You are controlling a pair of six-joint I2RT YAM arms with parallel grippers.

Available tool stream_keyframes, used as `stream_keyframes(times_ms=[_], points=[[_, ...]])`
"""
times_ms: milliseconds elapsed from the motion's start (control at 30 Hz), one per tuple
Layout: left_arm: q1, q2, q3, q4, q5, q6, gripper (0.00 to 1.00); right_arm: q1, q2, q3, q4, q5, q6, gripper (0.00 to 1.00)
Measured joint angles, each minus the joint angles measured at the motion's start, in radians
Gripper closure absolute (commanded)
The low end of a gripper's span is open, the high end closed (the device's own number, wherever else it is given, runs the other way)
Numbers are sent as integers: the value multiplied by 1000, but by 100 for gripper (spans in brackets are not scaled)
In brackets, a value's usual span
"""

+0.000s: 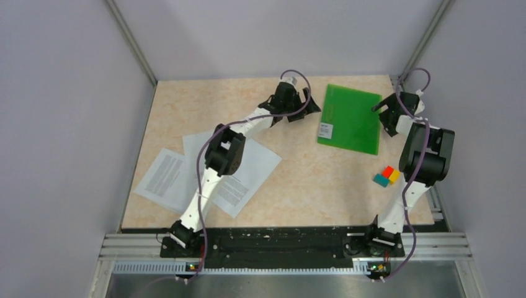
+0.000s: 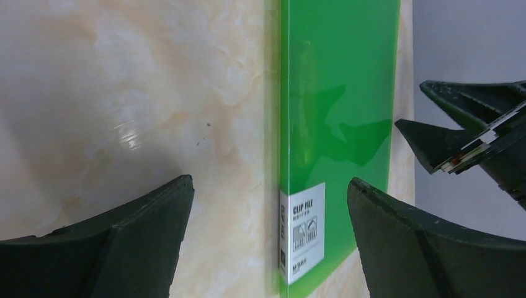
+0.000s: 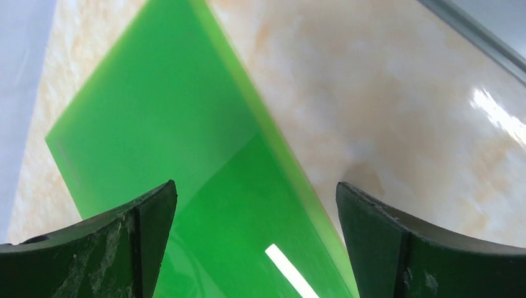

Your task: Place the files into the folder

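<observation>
The green folder [image 1: 348, 119] lies shut and flat at the back right of the table, its white label [image 1: 325, 130] on the left edge. My left gripper [image 1: 313, 105] is open and empty at the folder's left edge; in the left wrist view [image 2: 270, 183] its jaws straddle that spine edge and the label [image 2: 302, 230]. My right gripper [image 1: 378, 110] is open and empty at the folder's right edge, over the green cover [image 3: 186, 143] in the right wrist view [image 3: 255, 185]. The files [image 1: 162, 177] lie as loose white printed sheets at the front left, partly under the left arm.
A small cluster of red, yellow and teal blocks [image 1: 386, 176] sits at the right, near the right arm. Metal frame posts rise at both back corners. Grey walls close in left, right and back. The right gripper's fingers [image 2: 434, 133] show in the left wrist view.
</observation>
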Motion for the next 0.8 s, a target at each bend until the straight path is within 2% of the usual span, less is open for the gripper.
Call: stream_keyframes(times_ms=[100,200,500,800], points=[[-21,98,108,23,3,-45,2,0,63,95,-34,-18,-10,1],[-44,133,161,31,-23,-80,2,3,101,161,-71,-45,-26,1],[-97,142,175,24,-135,-118,3,60,194,335,-205,-47,-114,1],[-119,-12,-33,-44,-256,-110,9,150,206,357,-235,-51,-175,1]])
